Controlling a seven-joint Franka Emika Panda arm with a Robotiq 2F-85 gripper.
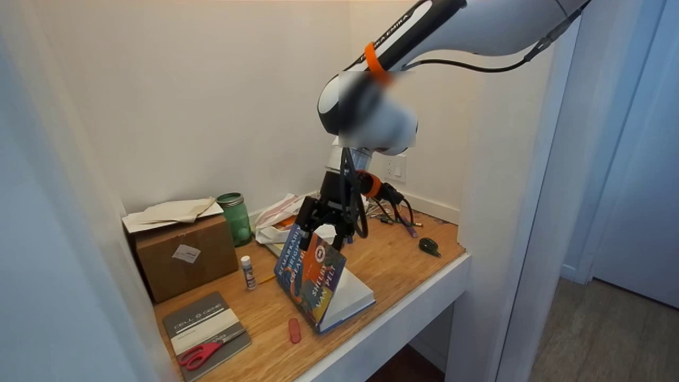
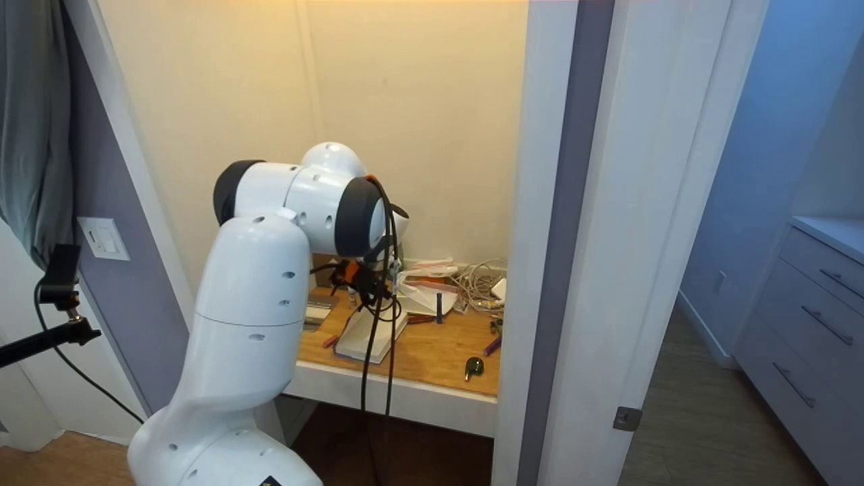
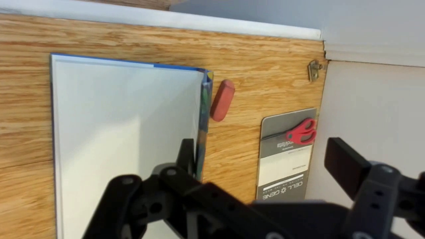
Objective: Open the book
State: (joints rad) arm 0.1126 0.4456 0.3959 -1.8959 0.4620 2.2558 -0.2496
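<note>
Book (image 1: pixel 324 286) on the desk (image 1: pixel 392 257), cover (image 1: pixel 307 273) raised at a tilt, my gripper (image 3: pixel 264 157) spread wide around it. Backing off before it passes upright could, I think, let it flop closed.

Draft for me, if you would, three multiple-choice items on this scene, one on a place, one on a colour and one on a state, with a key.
1. Where do the scissors lie?
A) on the cardboard box
B) on the grey booklet
C) on the floor

2. What colour is the jar?
A) green
B) red
C) yellow

3. How does the front cover of the book stand?
A) lying shut
B) torn off
C) raised at an angle

1 B: the wrist view shows the scissors resting over the booklet. 2 A: the jar's body shows green in an exterior view. 3 C: an exterior view shows the cover tilted up, with a white page exposed below it.
</note>
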